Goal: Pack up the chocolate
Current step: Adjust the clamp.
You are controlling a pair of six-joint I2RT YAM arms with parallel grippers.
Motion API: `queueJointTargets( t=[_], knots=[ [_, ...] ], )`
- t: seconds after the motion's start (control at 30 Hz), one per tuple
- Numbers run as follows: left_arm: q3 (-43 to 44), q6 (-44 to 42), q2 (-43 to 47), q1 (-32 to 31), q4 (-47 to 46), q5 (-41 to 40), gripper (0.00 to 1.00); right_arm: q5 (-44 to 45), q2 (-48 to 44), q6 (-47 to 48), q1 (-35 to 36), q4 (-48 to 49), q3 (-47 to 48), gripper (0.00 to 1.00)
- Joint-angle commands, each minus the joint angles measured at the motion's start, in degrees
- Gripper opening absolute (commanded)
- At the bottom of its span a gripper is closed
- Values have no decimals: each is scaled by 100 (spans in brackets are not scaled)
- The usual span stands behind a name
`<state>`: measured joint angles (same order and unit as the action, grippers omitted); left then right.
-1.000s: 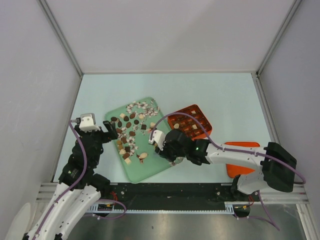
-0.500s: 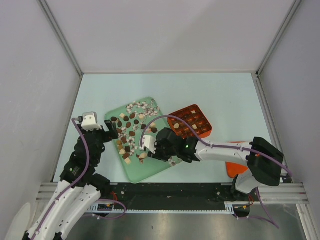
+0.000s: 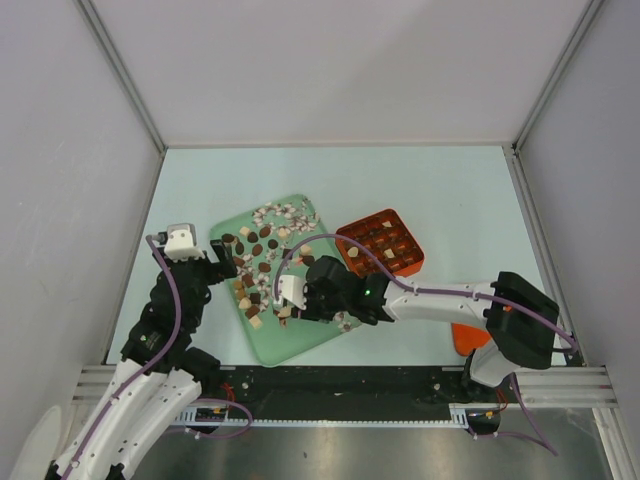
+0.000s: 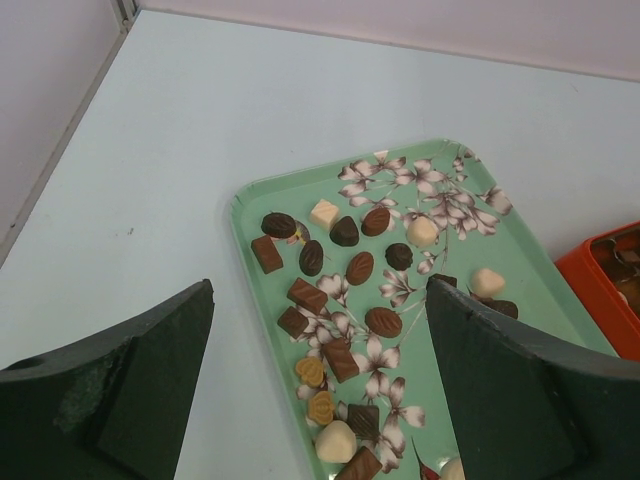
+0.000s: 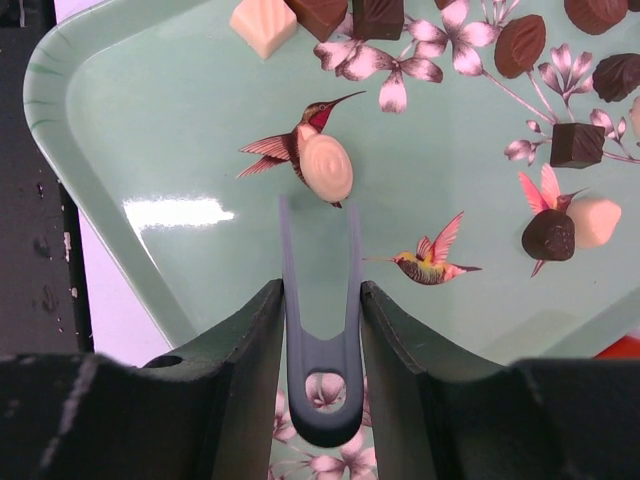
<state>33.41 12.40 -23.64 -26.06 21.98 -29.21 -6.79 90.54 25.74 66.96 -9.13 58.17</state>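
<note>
Many small pieces of chocolate [image 3: 255, 270], dark, light brown and cream, lie scattered on a green flowered tray [image 3: 300, 342]. My right gripper [image 5: 322, 300] is shut on grey tongs [image 5: 320, 340], low over the tray's near corner. The tongs' two tips stand apart just short of a cream oval chocolate [image 5: 327, 168], and nothing is between them. In the overhead view the right gripper [image 3: 292, 298] hangs over the tray's near middle. My left gripper [image 4: 320, 300] is open and empty above the tray's left edge, with chocolate [image 4: 383, 322] below it.
An orange box [image 3: 380, 243] with a grid of cells, some filled, stands right of the tray. An orange lid [image 3: 462, 336] lies near the right arm's base, partly hidden. The tray's rim [image 5: 60, 150] runs close to the black near edge.
My right arm has moved a little left over the tray, carrying the tongs, whose tips have spread a little. The left arm has barely moved.
</note>
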Motion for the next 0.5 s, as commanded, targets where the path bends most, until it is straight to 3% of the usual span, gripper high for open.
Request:
queueJointTargets(
  t=[0.0, 0.2, 0.47],
  knots=[
    [-27, -133, 26, 58, -167, -41, 91, 19, 113, 160, 28, 122, 300, 41],
    [-27, -133, 35, 58, -159, -32, 91, -86, 279, 160, 28, 218, 353, 40],
    [-36, -142, 52, 58, -159, -23, 92, -130, 341, -95, 28, -80, 353, 31]
  ],
)
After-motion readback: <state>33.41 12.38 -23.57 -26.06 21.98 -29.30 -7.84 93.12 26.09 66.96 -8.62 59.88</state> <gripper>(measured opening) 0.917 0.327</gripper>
